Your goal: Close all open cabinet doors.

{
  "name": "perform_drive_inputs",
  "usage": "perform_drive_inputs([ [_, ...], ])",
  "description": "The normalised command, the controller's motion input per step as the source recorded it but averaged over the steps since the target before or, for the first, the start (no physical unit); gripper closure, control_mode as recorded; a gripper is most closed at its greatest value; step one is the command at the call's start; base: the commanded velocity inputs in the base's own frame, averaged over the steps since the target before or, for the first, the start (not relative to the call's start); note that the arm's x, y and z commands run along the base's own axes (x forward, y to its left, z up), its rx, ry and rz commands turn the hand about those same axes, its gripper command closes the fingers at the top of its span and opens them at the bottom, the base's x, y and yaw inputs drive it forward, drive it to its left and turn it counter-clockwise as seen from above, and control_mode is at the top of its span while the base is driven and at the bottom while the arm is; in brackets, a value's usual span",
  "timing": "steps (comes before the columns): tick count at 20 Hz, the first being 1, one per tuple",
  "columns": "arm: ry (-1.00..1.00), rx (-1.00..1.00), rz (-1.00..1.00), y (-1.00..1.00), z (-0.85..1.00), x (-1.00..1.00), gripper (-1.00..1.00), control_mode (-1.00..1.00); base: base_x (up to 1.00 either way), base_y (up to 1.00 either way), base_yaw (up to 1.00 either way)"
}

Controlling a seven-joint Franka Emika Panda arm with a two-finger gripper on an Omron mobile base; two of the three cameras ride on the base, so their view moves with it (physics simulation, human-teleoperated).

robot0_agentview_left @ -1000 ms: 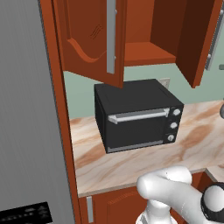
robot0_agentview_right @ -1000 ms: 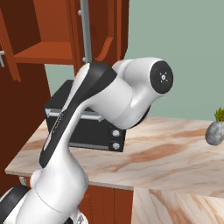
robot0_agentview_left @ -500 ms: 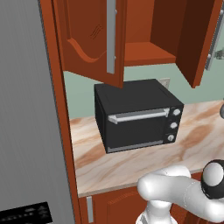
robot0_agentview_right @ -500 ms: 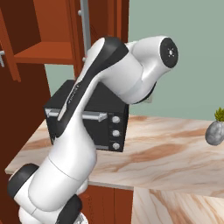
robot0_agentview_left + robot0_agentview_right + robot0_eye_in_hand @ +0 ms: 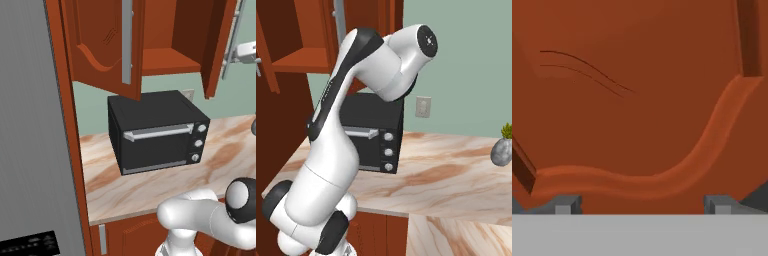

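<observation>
Above the counter (image 5: pixel 150 187), a cabinet door (image 5: pixel 637 110) faces the spread fingers (image 5: pixel 567 204).

White arm (image 5: pixel 351 135) before black toaster oven (image 5: pixel 378 135) on marble counter (image 5: pixel 456 177), open cabinet doors (image 5: pixel 363 42) above

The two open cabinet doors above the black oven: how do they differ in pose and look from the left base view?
The left cabinet door shows its wavy raised panel and handle broadly; the right cabinet door appears nearly edge-on. The left door hangs over the black oven; the right one stands beyond its right end. Both are reddish-brown and open.
</observation>
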Motion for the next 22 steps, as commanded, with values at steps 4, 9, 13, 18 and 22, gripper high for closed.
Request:
perform_drive_inputs([
  [4,0.00,0.00,0.00,0.79,0.00,0.26,-1.00,-1.00,0.00,0.00,0.00],
  [9,0.00,0.00,-0.01,0.70,0.00,0.52,-1.00,-1.00,0.00,0.00,0.00],
  [13,0.04,0.00,-0.04,0.30,0.00,0.93,-1.00,-1.00,0.00,0.00,0.00],
  [18,0.06,0.00,-0.01,0.03,0.00,1.00,-1.00,-1.00,0.00,0.00,0.00],
  [22,0.05,0.00,0.00,0.00,0.00,1.00,-1.00,-1.00,0.00,0.00,0.00],
])
